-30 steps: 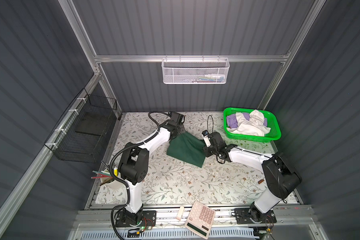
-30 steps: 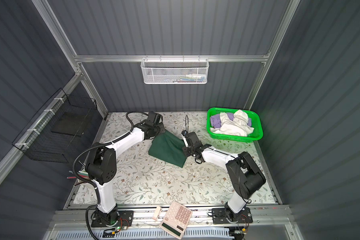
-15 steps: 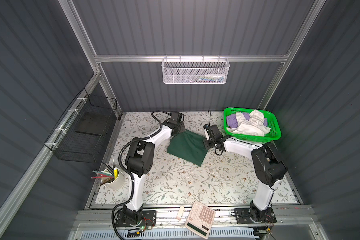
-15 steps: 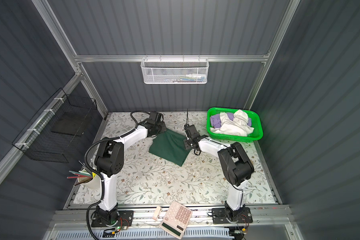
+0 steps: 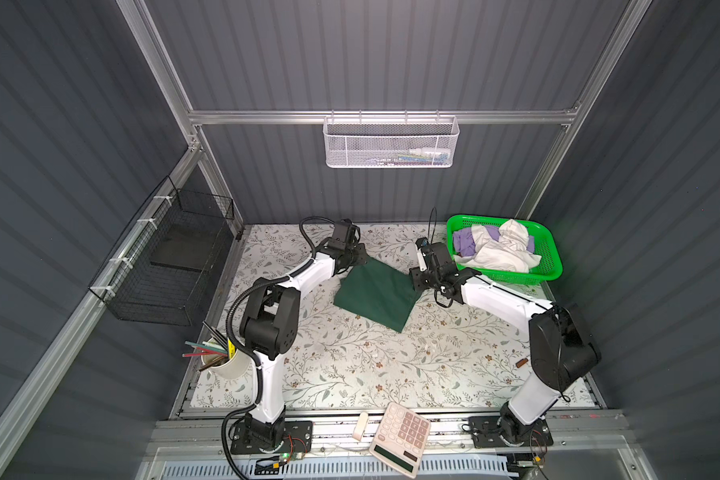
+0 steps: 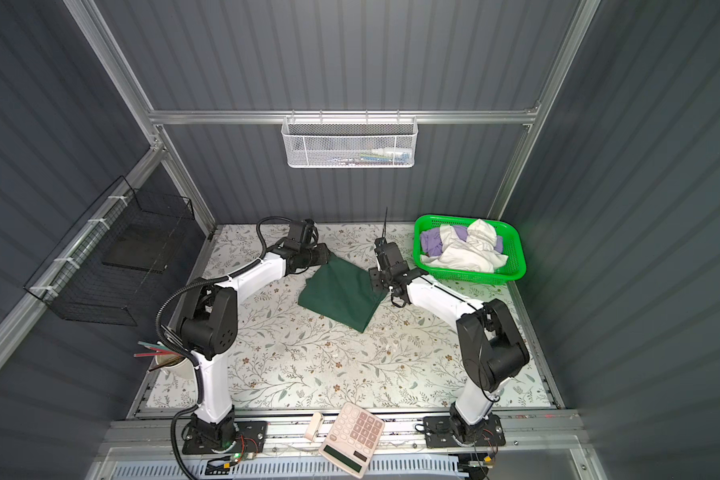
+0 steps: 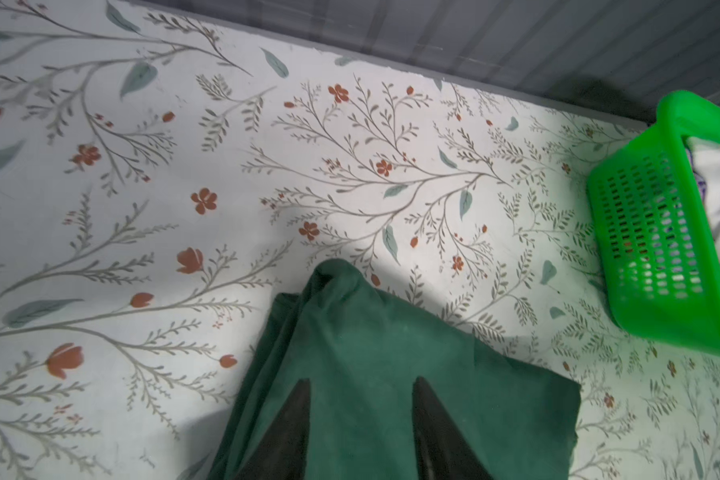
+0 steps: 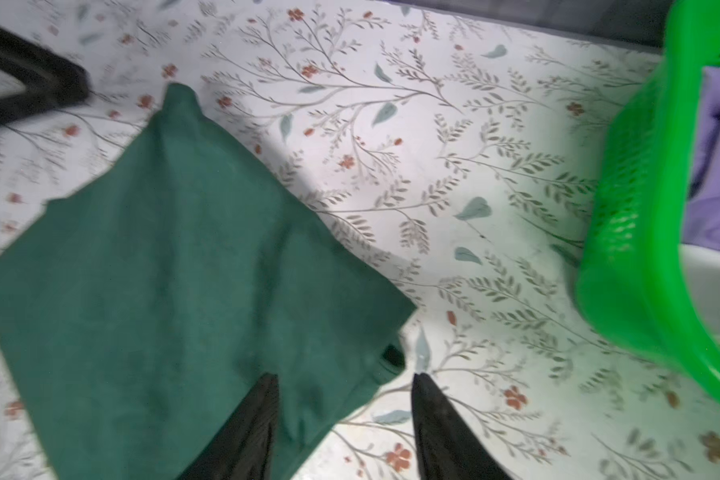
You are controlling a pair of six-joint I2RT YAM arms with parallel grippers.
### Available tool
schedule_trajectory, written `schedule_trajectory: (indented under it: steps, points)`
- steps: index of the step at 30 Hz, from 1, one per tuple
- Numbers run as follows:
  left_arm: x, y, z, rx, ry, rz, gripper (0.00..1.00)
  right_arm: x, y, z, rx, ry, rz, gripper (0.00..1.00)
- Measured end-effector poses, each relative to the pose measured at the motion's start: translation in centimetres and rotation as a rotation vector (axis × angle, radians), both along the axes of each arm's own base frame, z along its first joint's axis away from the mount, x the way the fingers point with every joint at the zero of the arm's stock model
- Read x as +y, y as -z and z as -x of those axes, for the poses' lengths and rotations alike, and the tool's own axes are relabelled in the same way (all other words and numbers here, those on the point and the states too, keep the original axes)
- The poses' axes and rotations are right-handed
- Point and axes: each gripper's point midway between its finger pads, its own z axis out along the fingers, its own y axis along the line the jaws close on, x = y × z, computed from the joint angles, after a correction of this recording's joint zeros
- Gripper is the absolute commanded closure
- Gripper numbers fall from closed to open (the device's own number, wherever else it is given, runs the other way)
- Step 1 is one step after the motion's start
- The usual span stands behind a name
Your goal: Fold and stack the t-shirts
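White and purple t-shirts point(image 5: 504, 257) are piled in the green basket point(image 5: 549, 257). The left gripper point(image 7: 362, 380) and right gripper point(image 8: 346, 376) are opened; nothing is held.

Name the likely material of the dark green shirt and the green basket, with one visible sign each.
Shirt: soft matte cloth, probably a knit; it lies folded with soft creases. Basket: glossy moulded plastic, it seems; rigid perforated walls that shine.

Folded tee point(image 5: 375, 297) mid table point(image 5: 350, 374), basket point(image 5: 516, 277) behind-right w/ tees point(image 5: 504, 253) in it, pencil cup point(image 5: 233, 365) front-left, calculator point(image 5: 400, 436) at front edge
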Motion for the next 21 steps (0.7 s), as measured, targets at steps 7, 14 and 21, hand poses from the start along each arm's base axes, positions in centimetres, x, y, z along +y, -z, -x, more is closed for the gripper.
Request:
schedule_trajectory:
  steps: [7, 14, 21]
  points:
    - [-3.5, 1.9, -3.0, -0.025, 0.098, 0.077, 0.62, 3.7, 3.7, -1.3, 0.127, -0.013, -0.137, 0.50]
    - [-3.1, 6.9, -5.8, 0.024, 0.073, 0.134, 0.62, 2.6, 8.6, -1.7, 0.248, 0.107, -0.159, 0.51]
    - [-0.8, 7.2, -7.5, -0.001, 0.038, 0.196, 0.61, -1.3, 10.1, -2.8, 0.272, 0.234, -0.192, 0.53]
